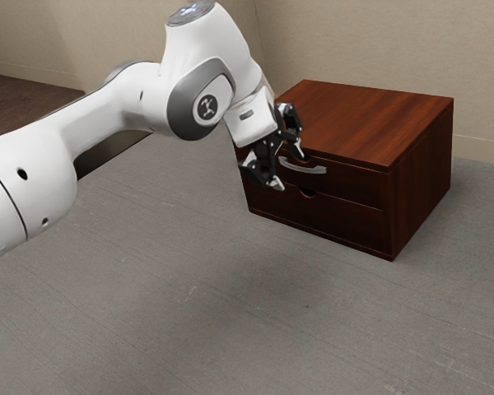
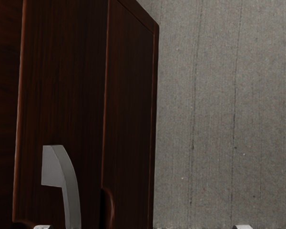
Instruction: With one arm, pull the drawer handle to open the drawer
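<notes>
Handle [image 1: 305, 167] sits on the top drawer [image 1: 350, 183], on the front face of the wooden cabinet [image 1: 370, 123]. We've got our gripper [image 1: 285, 156] right up at that cabinet front too, by the handle's end, fingers [image 1: 291, 123] spread apart and not clamped on anything. Drawer front looks level with the lower drawer [image 1: 337, 216].

The boxy reddish-brown wooden cabinet [image 1: 370, 123] shows fine grain under a smooth, satin varnish. Its curved pale-grey drawer handle [image 1: 305, 168] looks like matt metal. The grey floor [image 1: 189, 304] is rough and fibrous, like carpet. The white arm shell [image 1: 90, 132] is smooth, glossy plastic.
</notes>
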`<state>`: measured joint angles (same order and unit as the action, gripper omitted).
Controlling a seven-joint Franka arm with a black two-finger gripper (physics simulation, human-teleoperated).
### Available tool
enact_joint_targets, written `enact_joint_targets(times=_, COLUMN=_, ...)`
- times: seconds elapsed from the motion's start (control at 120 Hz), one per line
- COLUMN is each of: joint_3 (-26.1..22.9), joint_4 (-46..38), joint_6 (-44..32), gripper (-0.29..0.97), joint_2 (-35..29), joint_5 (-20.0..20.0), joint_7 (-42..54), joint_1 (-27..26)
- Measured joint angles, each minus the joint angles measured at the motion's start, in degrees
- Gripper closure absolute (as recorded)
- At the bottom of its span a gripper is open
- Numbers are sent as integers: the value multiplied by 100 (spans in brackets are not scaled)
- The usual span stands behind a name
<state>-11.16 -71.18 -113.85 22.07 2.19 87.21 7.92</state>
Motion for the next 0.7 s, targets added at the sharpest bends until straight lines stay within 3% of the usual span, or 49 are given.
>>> enact_joint_targets(times=0.242, joint_3=9, joint_4=-31, joint_6=-249, gripper=32, joint_2=100, joint_5=259, joint_7=183, joint_1=3)
enact_joint_targets(times=0.7, joint_3=9, joint_4=-37, joint_6=-581, gripper=36, joint_2=199, joint_5=486, joint_7=292, joint_1=103)
